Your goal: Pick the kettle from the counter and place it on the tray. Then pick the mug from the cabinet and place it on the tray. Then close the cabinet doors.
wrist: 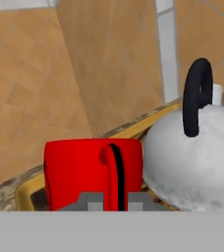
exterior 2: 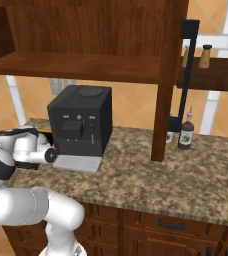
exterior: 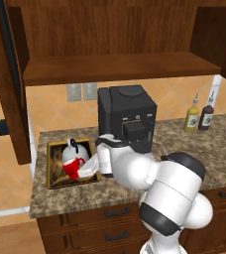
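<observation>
Partly hidden behind the arm, red mug [exterior: 73, 167] in the tool's [wrist: 104, 199] pinch, beside kettle [wrist: 195, 160] on tray [exterior: 55, 149].

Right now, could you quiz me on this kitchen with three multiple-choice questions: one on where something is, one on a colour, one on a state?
1. Where is the kettle?
A. on the tray
B. on the cabinet shelf
C. beside the bottles

2. What colour is the mug?
A. blue
B. red
C. green

3. How are the cabinet doors?
A. open
B. shut
C. removed

Answers: 1 A, it sits inside the gold rim. 2 B, bright red at the hand. 3 A, the shelf inside shows.
</observation>
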Available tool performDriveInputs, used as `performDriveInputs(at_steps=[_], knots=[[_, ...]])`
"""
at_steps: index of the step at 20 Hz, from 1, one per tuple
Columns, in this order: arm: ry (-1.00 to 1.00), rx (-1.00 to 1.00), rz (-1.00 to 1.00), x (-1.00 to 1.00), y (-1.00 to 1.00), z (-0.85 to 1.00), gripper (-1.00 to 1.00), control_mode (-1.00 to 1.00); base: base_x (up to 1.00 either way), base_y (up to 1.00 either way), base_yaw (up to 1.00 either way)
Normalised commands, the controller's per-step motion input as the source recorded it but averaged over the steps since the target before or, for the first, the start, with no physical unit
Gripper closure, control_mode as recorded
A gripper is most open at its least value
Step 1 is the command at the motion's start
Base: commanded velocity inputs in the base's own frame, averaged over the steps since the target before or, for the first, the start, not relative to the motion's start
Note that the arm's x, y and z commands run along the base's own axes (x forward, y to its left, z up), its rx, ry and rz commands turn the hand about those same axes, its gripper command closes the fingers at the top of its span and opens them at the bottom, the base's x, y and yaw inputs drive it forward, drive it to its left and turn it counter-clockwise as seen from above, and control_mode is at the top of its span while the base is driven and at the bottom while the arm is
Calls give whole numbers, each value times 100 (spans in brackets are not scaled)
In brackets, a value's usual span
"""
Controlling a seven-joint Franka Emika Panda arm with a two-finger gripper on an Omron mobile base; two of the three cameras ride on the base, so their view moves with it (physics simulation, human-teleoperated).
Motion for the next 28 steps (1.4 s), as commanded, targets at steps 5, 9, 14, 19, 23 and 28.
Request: performDriveInputs(at_steps=[5, 9, 14, 19, 23, 28], knots=[[0, 0, 0, -34, -3, -14, 100, -100, 0, 0, 0], [0, 0, 0, -26, -15, -16, 100, -100, 0, 0, 0], [0, 0, 0, 2, -2, -23, -100, -100, 0, 0, 0], [6, 0, 0, 2, -10, -29, -100, -100, 0, 0, 0], [10, -5, 0, -5, -33, -48, -100, -100, 0, 0, 0], [1, 0, 0, -11, -21, -38, -100, -100, 0, 0, 0]])
